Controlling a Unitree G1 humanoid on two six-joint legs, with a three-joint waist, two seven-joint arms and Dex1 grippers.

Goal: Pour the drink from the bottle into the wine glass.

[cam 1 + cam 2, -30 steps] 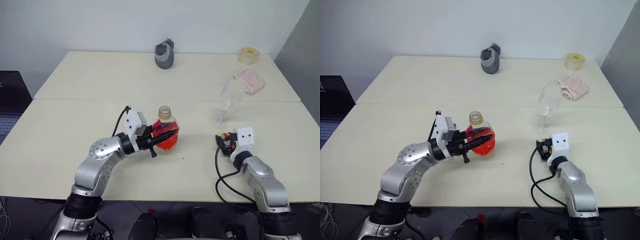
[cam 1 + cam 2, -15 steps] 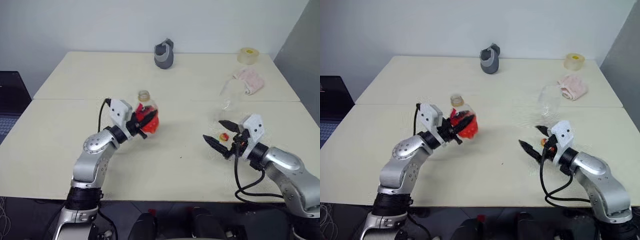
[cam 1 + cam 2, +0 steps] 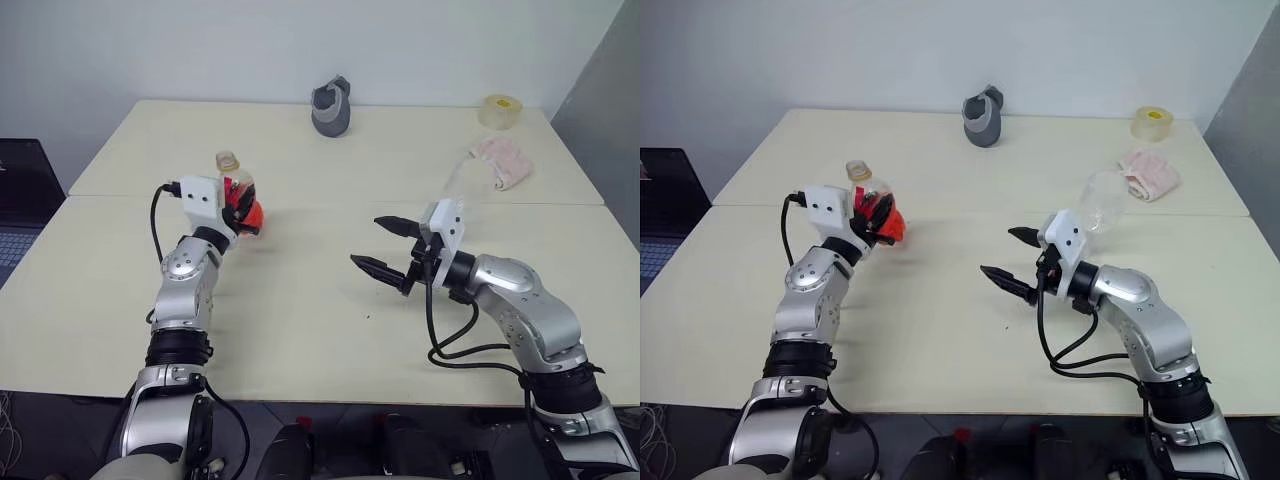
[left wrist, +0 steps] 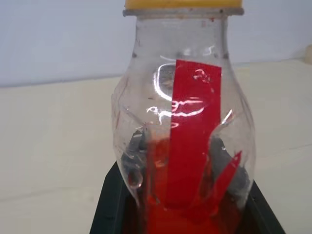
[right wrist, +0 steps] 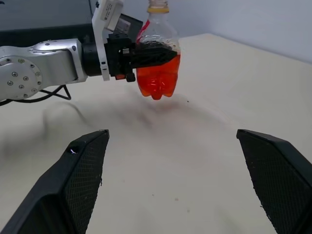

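My left gripper (image 3: 243, 204) is shut on the bottle (image 3: 233, 190), holding it upright above the table's left side. The bottle is small, clear and waisted, with a yellowish ring around its open neck. The red drink (image 5: 157, 80) fills its lower part. My right gripper (image 3: 366, 242) hovers open over the middle of the table with nothing between its fingers, pointing left toward the bottle. The clear wine glass (image 3: 1103, 199) stands just behind and to the right of that gripper's white wrist block, which hides its stem and foot.
A grey cup-like object (image 3: 330, 108) stands at the table's far edge, and a tape roll (image 3: 497, 110) sits at the far right corner. A pink cloth (image 3: 501, 161) lies near the glass. A dark laptop (image 3: 18, 205) is off the table's left side.
My left arm swung the bottle leftward and farther from me. My right gripper rose off the table, moved left and opened wide.
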